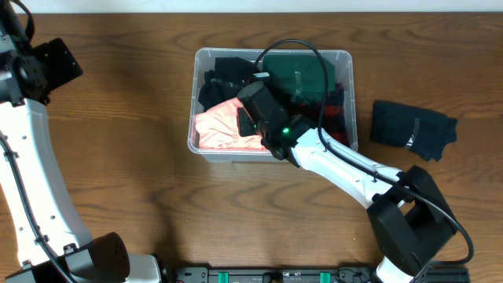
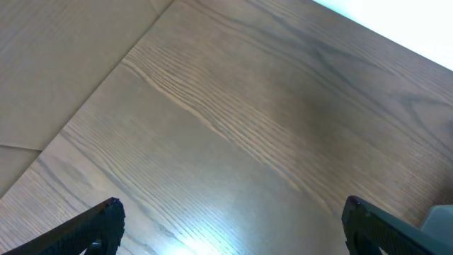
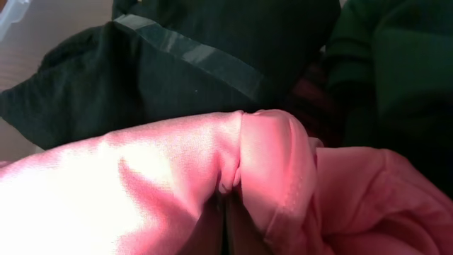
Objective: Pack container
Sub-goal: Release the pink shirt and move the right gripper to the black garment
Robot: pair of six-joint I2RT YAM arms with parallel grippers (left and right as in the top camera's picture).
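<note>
The container (image 1: 346, 56) is a clear plastic bin at the table's middle back. It holds a pink garment (image 1: 220, 126) at the front left, black clothes (image 1: 224, 75) at the back left and a dark green garment (image 1: 302, 75) at the right. My right gripper (image 1: 250, 118) is inside the bin, shut on a fold of the pink garment (image 3: 233, 188); black cloth (image 3: 198, 64) lies just beyond it. My left gripper (image 2: 230, 230) is open and empty over bare wood, far left of the bin.
A folded dark navy garment (image 1: 413, 127) lies on the table to the right of the bin. The right arm (image 1: 354, 169) reaches across the bin's front right edge. The left arm (image 1: 27, 149) runs along the table's left side.
</note>
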